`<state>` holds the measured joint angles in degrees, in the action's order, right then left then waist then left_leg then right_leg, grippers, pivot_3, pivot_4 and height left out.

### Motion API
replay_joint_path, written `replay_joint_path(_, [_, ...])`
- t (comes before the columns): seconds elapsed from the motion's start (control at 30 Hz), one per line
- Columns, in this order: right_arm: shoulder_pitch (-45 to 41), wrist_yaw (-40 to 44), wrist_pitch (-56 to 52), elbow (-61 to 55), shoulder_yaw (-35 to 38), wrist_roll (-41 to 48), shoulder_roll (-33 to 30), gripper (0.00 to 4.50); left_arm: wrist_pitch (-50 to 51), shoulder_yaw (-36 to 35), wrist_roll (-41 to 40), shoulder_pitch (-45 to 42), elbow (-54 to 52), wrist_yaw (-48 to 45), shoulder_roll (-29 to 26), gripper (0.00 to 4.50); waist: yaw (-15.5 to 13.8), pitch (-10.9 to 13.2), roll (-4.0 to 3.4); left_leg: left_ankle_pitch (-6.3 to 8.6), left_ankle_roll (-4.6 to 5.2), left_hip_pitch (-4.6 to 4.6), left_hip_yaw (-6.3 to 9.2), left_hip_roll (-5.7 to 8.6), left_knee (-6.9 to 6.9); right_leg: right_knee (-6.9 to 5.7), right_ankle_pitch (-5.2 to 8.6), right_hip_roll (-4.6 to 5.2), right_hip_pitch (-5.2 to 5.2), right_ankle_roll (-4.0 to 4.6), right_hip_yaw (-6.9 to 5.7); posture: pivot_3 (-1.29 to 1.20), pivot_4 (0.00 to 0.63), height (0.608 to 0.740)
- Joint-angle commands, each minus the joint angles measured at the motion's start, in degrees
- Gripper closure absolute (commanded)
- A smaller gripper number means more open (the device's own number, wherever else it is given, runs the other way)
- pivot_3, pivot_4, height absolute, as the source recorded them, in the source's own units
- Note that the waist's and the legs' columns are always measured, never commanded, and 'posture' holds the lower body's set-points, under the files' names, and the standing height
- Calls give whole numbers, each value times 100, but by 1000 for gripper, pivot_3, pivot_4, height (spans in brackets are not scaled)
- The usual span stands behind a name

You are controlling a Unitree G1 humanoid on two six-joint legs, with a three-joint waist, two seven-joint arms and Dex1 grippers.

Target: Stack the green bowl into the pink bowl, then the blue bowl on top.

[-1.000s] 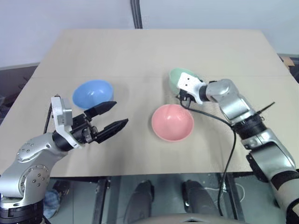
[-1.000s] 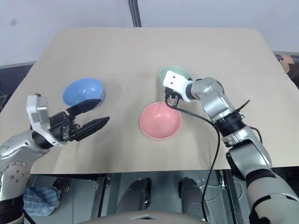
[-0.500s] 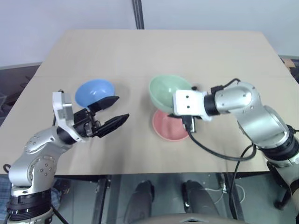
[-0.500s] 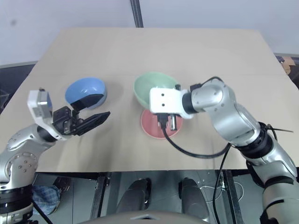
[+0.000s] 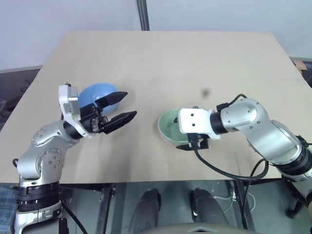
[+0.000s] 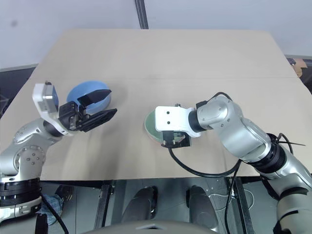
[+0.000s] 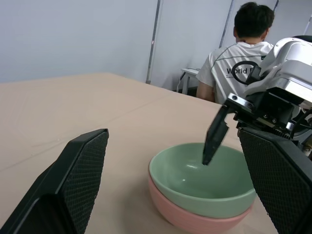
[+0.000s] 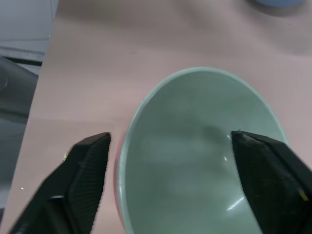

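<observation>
The green bowl point(image 7: 204, 178) sits nested upright inside the pink bowl point(image 7: 183, 217), near the table's front edge at the middle. My right gripper point(image 8: 168, 139) is open just above it. One finger point(image 8: 87, 168) is outside the rim, the other point(image 7: 214, 139) hangs over the bowl's inside, and neither grips it. The blue bowl point(image 5: 93, 92) stands alone on the left of the table. My left gripper point(image 5: 122, 108) is open and empty, hovering just right of the blue bowl and pointing toward the nested pair.
The tan table point(image 5: 161, 58) stretches bare behind the bowls, and its front edge runs just below the nested pair. A black cable point(image 5: 229, 173) loops down from my right wrist. A person point(image 7: 243, 53) sits beyond the table, back turned.
My right gripper carried the green bowl from the far side over the pink bowl, set it inside and opened. My left gripper edged a little closer to the blue bowl.
</observation>
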<state>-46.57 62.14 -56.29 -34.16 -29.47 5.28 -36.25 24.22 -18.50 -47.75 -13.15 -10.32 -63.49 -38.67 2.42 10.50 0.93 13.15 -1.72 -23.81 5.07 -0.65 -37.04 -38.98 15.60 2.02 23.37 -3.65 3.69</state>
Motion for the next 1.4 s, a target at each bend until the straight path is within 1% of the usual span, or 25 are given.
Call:
replay_joint_path(0.03, [-142, -228, -454, -227, 774, 470, 236, 597, -65, -21, 11, -82, -42, -44, -30, 0, 2, 0, 0, 0, 0, 0, 0, 0, 0, 0, 0, 0, 0, 0, 0, 0, 150, 740])
replay_joint_path(0.1, [-117, -378, -538, -196, 1406, 829, 473, 597, -103, -24, 53, -86, -70, 33, 9, 0, -3, 0, 0, 0, 0, -1, 2, 0, 1, -1, 0, 0, 0, 0, -1, 0, 150, 740])
replay_joint_path(0.13, [-69, -471, -638, -173, 1910, 1053, 615, 597, -124, -31, 98, -97, -84, 147, 39, 0, -4, 0, 0, 0, 0, -1, 1, 0, 0, -1, 0, 0, 0, 0, 0, 0, 150, 740])
replay_joint_path(0.2, [58, -588, -825, -185, 2652, 1407, 677, 597, -145, -56, 175, -104, -100, 330, 74, 0, -17, 0, 1, 0, 0, -2, 1, 1, 0, -1, 0, 0, 0, 0, 0, 0, 150, 740])
replay_joint_path(0.27, [315, -553, -1019, -204, 3312, 1753, 476, 597, 125, -34, 277, -87, -84, 643, -35, 0, -57, -2, 5, 0, 0, -3, 5, 1, -2, 1, 0, 1, -3, 0, -4, 0, 150, 740])
replay_joint_path(0.33, [615, -559, -1048, -108, 3978, 2041, 296, 597, 166, -71, 347, -99, -58, 863, -35, 0, -64, -2, 4, 1, 1, -2, 9, 4, -2, 9, 0, 3, -12, 0, -11, 0, 150, 740])
replay_joint_path(0.4, [975, -512, -806, 43, 4499, 2197, 68, 597, 122, -71, 523, -87, -31, 1002, -89, 0, -55, -1, 3, 1, 1, -1, 6, 4, -2, 8, 0, 4, -13, 0, -8, 0, 150, 740])
replay_joint_path(0.43, [1090, -499, -694, 90, 4627, 2274, -18, 597, 119, -63, 582, -80, -25, 1042, -117, 0, -50, -1, 3, 1, 1, 0, 7, 4, -2, 7, 0, 3, -13, 0, -8, 0, 150, 740])
replay_joint_path(0.53, [1677, -254, -327, 321, 5359, 2653, -294, 597, 143, -122, 798, -61, 93, 1243, -230, 0, -31, -1, 3, 1, 1, 3, 5, 2, -1, 4, 0, 2, -13, 0, -7, 0, 150, 740])
replay_joint_path(0.57, [1947, -117, -154, 384, 5529, 2730, -435, 597, 126, -108, 983, -63, 217, 1329, -323, 0, -26, -1, 3, 1, 2, 6, 4, 1, -1, 4, 0, 0, -15, 0, -6, 0, 150, 740])
replay_joint_path(0.63, [2361, 65, 184, 455, 5709, 2851, -631, 597, 21, -72, 1312, -80, 490, 1374, -521, 0, -12, -1, 3, 1, 2, 7, 3, 1, -1, 5, 0, 0, -16, -1, -6, 0, 150, 740])
replay_joint_path(0.7, [2594, 146, 408, 483, 5793, 3010, -754, 597, -89, -39, 1576, -104, 733, 1367, -699, 0, 12, 0, 1, 1, 2, 11, -3, 1, -1, 3, 0, -1, -17, -1, 0, 0, 150, 740])
replay_joint_path(0.83, [2662, 156, 517, 400, 5854, 3498, -904, 597, -347, 22, 2020, -98, 1182, 1208, -1035, 0, 6, 0, 1, 1, 2, 13, -6, -3, -2, 1, 0, -4, -18, -2, 3, 0, 150, 740])
replay_joint_path(0.9, [2631, 130, 541, 289, 5781, 3761, -948, 597, -442, 99, 2323, -148, 1485, 1292, -1178, 0, -5, 0, 1, 1, 2, 13, -6, -3, -2, 2, 1, -4, -18, -2, 3, 0, 150, 740])
replay_joint_path(1.07, [2572, -69, 613, 127, 5571, 4153, -1055, 597, -448, 264, 2754, -253, 1859, 1422, -1247, 0, -15, 0, 2, 1, 2, 9, -5, -1, -2, 6, 1, -2, -18, -2, 1, 0, 150, 740])
replay_joint_path(1.17, [2488, -253, 677, 156, 5408, 4227, -1122, 597, -546, 408, 2936, -328, 1978, 1391, -1216, 0, -18, 0, 2, 1, 2, 8, -4, 0, -3, 6, 1, -1, -18, -2, 1, 0, 150, 740])
replay_joint_path(1.4, [2550, -420, 833, 200, 5208, 4262, -1266, 597, -828, 1050, 3535, -696, 2379, 1268, -1235, 0, -22, 0, 2, 1, 2, 7, -4, 0, -4, 5, 0, -1, -18, -2, 1, 0, 150, 740])
